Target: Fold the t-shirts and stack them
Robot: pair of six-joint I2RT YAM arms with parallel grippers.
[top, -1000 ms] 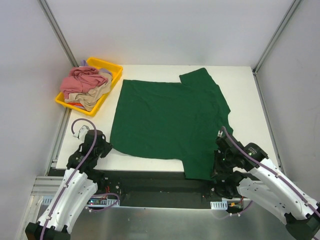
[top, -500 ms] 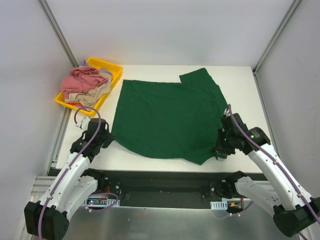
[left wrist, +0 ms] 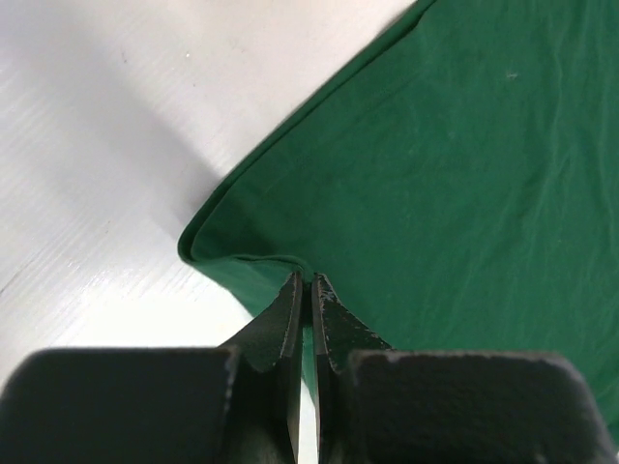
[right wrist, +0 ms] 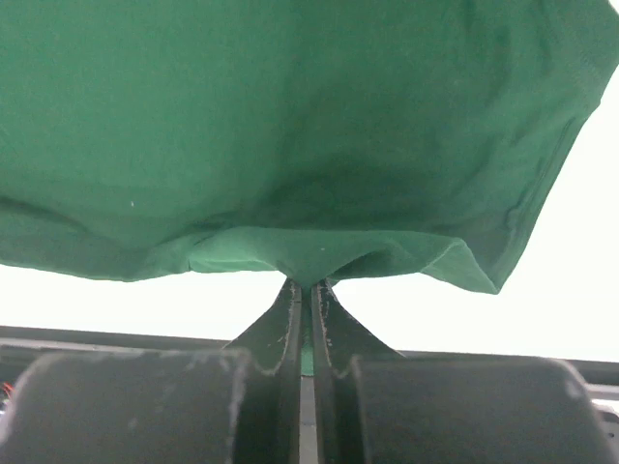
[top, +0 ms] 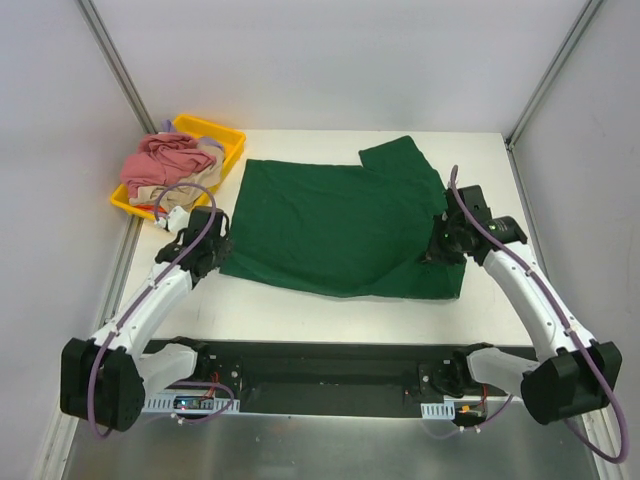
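The dark green t-shirt [top: 335, 215] lies spread across the middle of the white table, its near part doubled back over itself. My left gripper [top: 218, 246] is shut on the shirt's near-left corner. In the left wrist view the gripper [left wrist: 310, 280] pinches the folded green hem [left wrist: 242, 256] just above the table. My right gripper [top: 437, 250] is shut on the near-right edge of the shirt. The right wrist view shows the gripper [right wrist: 311, 283] holding a bunched fold, with green cloth [right wrist: 290, 116] draped above it. A dusty pink shirt [top: 165, 160] and a beige shirt [top: 187, 195] lie crumpled in the tray.
The shallow yellow tray [top: 236, 143] sits at the table's far-left corner, partly over the edge. Bare white table [top: 300, 310] runs along the near edge in front of the shirt. Grey walls and metal posts close in the back and both sides.
Both grippers have moved away from the near edge toward the far side, carrying the green shirt's near hem. The part that hung over the front edge is now held up above the table by my right gripper.
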